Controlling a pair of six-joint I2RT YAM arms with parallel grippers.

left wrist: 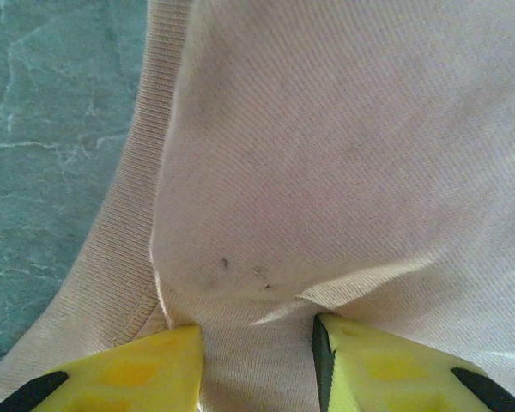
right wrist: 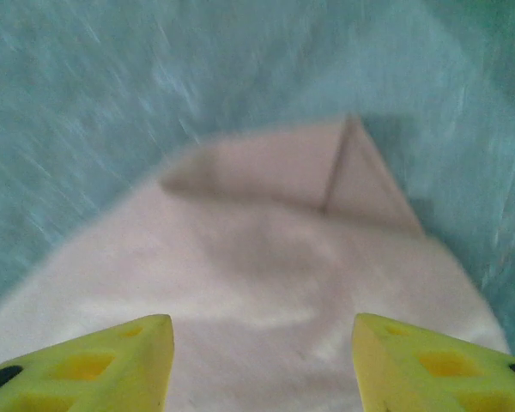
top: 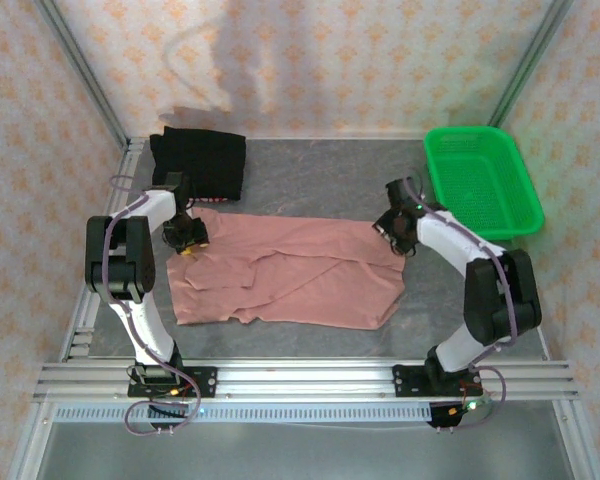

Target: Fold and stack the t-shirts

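The dusty-pink t-shirt [top: 290, 275] is spread flat across the middle of the bench [top: 320, 175], its long side running left to right, with creases and a partly turned-over flap toward its near-left part. The black t-shirt [top: 200, 165] is seen folded into a compact square at the far left, just beside the pink one's far-left corner. It is presumably parked there as the base of the stack, so the pink shirt is judged to be the one in hand. The green mesh basket [top: 480, 185] stands at the far right, well apart from both shirts. The left pincer [left wrist: 257, 339] is part open over the pink shirt at its far-left corner: the yellow fingers stand apart, with no cloth pinched between them, beside a ribbed band [left wrist: 112, 257]. The right pincer [right wrist: 262, 335] is placed over the far-right corner, where a small tip of cloth [right wrist: 360, 180] is turned back. Its jaws are held apart and the cloth beneath lies smooth, with no gathered fold, so it is judged open and not gripping, though that view is blurred. The two far corners are probably being taken as a pair so that the far edge can be lifted evenly and brought over toward the near edge. A grip at one corner alone would likely drag the shirt askew.
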